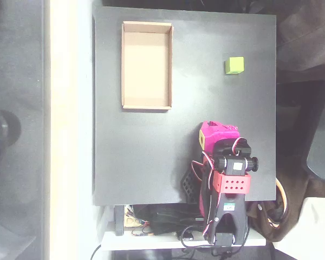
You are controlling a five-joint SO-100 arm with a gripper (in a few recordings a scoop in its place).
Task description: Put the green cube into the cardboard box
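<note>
- Where the black table (pixel 151 151) reaches toward its upper right corner in the overhead view, the green cube (pixel 234 65) is seen resting on the bare surface, with nothing touching it.
- The cardboard box (pixel 147 103) is set well apart from the cube, to the left in the same view, lying flat near the table's top edge with its long side running up and down the picture; its tan floor is seen open to the camera.
- The gripper (pixel 215 132) is found below the cube, near the table's lower right, folded close to the black arm (pixel 227 179); whether its jaws are apart or together cannot be told from above.
- Cables (pixel 162 225) are seen bundled behind the arm's base at the lower edge.
</note>
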